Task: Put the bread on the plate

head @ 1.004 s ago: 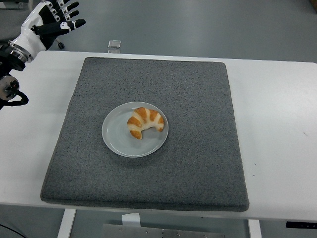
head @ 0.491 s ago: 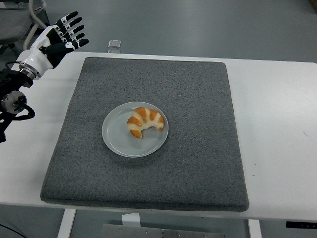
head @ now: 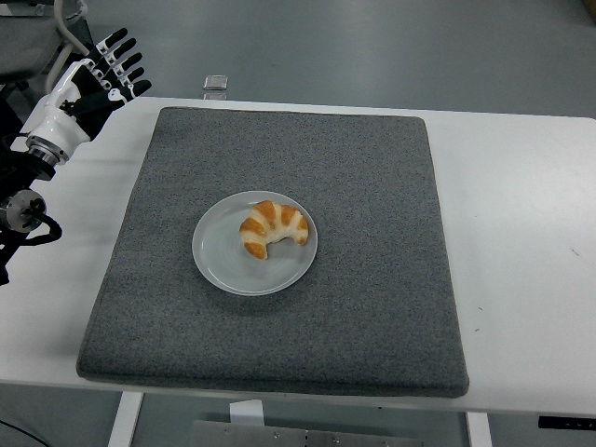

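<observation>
Bread sits on the plate, mid-bench on the mat. My left hand is over the far-left corner, fingers spread, empty. I'd call it done.

1. We find no readable text, label, brand, number or sign anywhere in the view.
2. The small object at the far edge of the table is too small for us to read.
</observation>
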You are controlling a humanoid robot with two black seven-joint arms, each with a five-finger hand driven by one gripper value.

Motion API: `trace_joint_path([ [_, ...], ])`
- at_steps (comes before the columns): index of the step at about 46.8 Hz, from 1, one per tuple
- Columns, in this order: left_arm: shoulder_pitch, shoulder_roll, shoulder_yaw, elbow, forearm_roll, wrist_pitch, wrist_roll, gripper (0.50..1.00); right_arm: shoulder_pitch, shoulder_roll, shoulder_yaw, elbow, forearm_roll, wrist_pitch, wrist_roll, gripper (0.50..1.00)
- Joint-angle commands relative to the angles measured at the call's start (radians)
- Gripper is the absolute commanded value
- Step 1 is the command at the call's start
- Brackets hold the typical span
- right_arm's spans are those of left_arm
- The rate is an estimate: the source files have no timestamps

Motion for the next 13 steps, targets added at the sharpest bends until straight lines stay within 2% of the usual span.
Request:
trace_joint_path([
  [1, 0.003, -0.007, 0.000, -0.001, 0.001, 0.000, 0.001, 0.992, 0.000, 0.000, 0.000, 0.000, 0.000, 0.000, 0.000, 0.930],
  [13, 0.006, -0.012, 0.000, -0.001, 0.001, 0.000, 0.001, 0.992, 0.000, 0.000, -0.002, 0.000, -0.005, 0.000, 0.000, 0.930],
])
